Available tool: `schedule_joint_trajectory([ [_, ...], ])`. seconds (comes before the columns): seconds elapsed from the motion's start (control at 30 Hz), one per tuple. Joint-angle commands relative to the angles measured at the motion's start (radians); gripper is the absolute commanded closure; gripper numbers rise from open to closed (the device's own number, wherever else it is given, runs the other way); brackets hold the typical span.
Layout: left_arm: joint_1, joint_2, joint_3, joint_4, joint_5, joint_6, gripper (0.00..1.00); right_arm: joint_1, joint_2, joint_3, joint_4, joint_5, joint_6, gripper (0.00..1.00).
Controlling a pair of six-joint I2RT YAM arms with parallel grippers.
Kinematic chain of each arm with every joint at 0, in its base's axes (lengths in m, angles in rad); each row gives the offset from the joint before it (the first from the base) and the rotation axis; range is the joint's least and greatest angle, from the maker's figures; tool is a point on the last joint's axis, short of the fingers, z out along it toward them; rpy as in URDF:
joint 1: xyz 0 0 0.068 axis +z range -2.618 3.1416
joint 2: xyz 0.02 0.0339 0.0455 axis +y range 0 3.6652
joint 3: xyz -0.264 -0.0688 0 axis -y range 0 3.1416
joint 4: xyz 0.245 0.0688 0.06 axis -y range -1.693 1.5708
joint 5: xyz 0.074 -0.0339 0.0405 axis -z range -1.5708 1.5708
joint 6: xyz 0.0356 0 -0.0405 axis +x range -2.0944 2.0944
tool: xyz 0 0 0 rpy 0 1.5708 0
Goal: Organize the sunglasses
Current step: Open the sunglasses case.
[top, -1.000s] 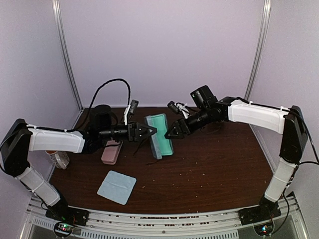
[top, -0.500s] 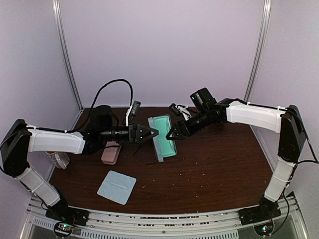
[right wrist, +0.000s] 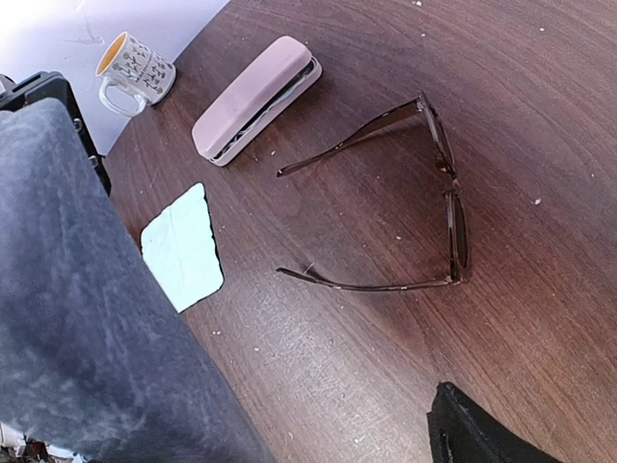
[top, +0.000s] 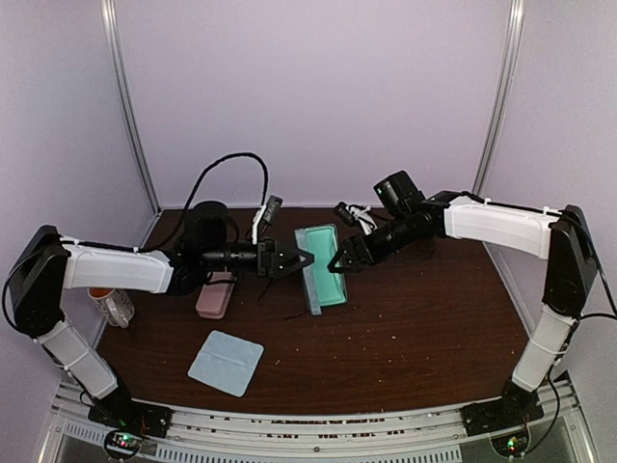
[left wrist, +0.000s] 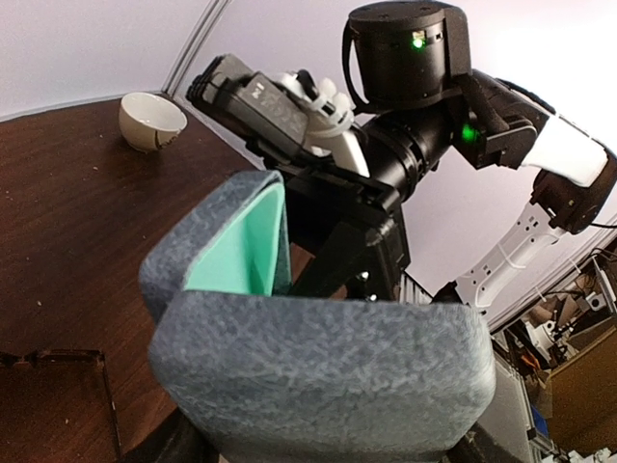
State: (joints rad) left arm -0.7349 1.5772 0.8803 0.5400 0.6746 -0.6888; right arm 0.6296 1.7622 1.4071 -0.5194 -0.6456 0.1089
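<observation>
Nearest me the cloth (top: 226, 363) lies flat. Past it on the table (top: 424, 318) the glasses (right wrist: 449, 188) rest open by the pink case (top: 326, 270) — a thin reddish-brown wire frame, front running near-to-far, arms pointing left. The left gripper (top: 305, 258) is clamped on the grey case; the right gripper is open. Since half a second ago, the case has shifted slightly right.

Top external: behind the arm bases (top: 130, 417), angled down across the table (top: 434, 328) to its far edge. Left wrist: close against the grey-blue case (left wrist: 318, 376), facing right. Right wrist: down over the wire-frame sunglasses (right wrist: 455, 231) toward the left edge, sharing pink case (right wrist: 255, 98) and cloth (right wrist: 181, 247) with top external
</observation>
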Motion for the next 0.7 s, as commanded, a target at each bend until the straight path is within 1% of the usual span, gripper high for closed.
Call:
schedule_joint_trajectory([
  [0.0, -0.023, 0.024, 0.088, -0.024, 0.051, 0.061, 1.0, -0.02, -0.059, -0.016, 0.01, 0.041, 0.031, 0.21],
  [0.2, -0.023, 0.055, 0.15, -0.148, -0.002, 0.104, 1.0, -0.02, -0.093, -0.017, 0.041, 0.029, 0.105, 0.27],
  [0.37, -0.024, 0.083, 0.203, -0.244, -0.049, 0.132, 1.0, -0.019, -0.099, -0.015, 0.045, 0.052, 0.15, 0.3],
  [0.5, -0.024, 0.103, 0.229, -0.275, -0.06, 0.136, 1.0, -0.019, -0.099, -0.011, 0.035, 0.072, 0.164, 0.29],
  [0.67, -0.023, 0.11, 0.237, -0.299, -0.073, 0.141, 1.0, -0.019, -0.11, -0.009, 0.025, 0.084, 0.169, 0.25],
])
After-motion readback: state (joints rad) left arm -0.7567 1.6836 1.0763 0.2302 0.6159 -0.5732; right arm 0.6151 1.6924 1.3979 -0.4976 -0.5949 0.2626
